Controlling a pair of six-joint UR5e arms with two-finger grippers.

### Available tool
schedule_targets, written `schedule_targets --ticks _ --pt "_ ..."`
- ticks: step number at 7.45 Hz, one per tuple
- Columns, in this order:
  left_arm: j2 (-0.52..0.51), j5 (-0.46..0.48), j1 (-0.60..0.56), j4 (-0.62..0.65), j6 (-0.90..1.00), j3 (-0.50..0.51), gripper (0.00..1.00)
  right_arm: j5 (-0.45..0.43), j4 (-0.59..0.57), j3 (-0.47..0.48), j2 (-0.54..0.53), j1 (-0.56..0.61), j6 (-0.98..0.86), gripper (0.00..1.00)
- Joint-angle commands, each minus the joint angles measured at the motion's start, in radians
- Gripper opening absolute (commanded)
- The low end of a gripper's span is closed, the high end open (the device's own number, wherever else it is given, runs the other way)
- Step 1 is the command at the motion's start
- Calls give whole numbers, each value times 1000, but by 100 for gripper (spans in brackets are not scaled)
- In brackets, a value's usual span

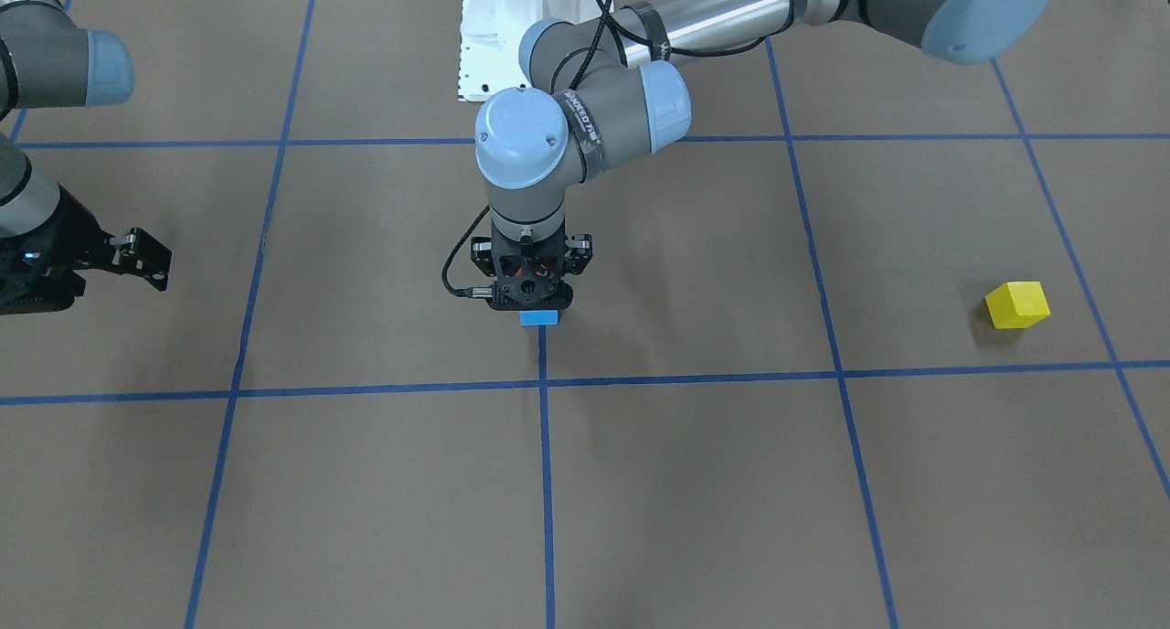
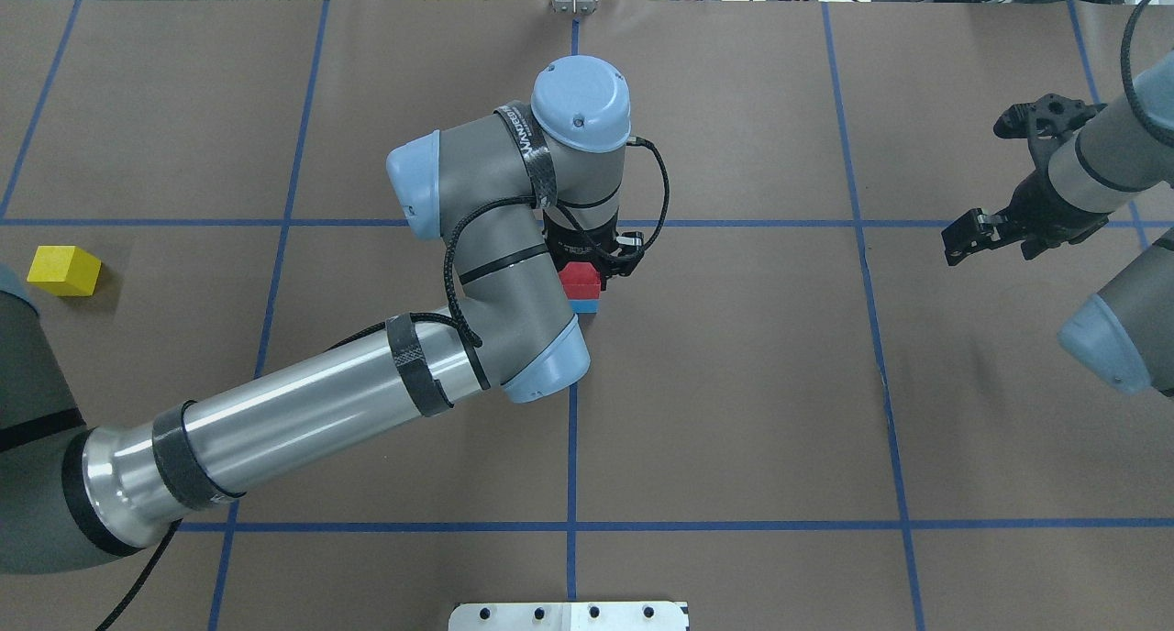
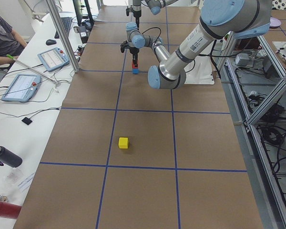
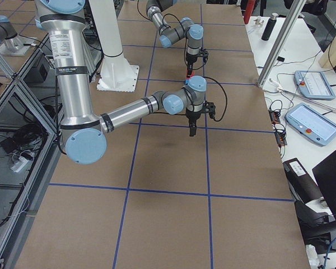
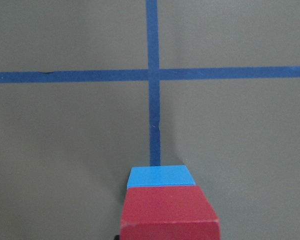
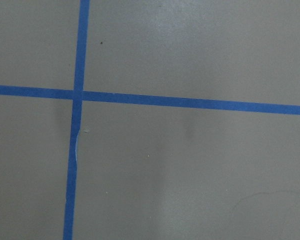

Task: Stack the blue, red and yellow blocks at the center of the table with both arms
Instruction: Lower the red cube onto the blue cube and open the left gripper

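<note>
The red block (image 2: 581, 280) rests squarely on the blue block (image 1: 539, 317) at the table's (image 1: 695, 483) centre, on a blue tape line. My left gripper (image 1: 530, 286) points straight down over this stack and is shut on the red block. The left wrist view shows the red block (image 5: 169, 210) close up, with the blue block (image 5: 161, 176) under it. The yellow block (image 1: 1016, 304) lies alone on the table far out on my left side, also seen as yellow block (image 2: 64, 271). My right gripper (image 2: 980, 183) hovers open and empty out on the right side.
The white pedestal (image 1: 498, 44) stands at the table's robot-side edge. Beyond the far edge is a white desk with tablets (image 3: 20, 87), cables and a seated person (image 3: 2, 33). Metal frame posts (image 3: 62, 36) rise at that edge.
</note>
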Motion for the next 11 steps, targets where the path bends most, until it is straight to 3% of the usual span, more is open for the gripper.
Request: schedule_targets --ticks 1,8,9,10,11 --pt "1 1 0 -3 4 1 0 2 0 0 0 1 0 100" --pt "7 1 -4 0 9 -7 0 -1 0 -2 0 1 0 100" --pt "7 2 -3 -1 9 -7 4 -1 0 -2 2 1 0 100" --pt "7 7 -3 -7 9 -7 22 -1 0 -2 0 1 0 100" --pt "6 7 -3 -7 7 -7 22 -1 0 -2 2 1 0 100"
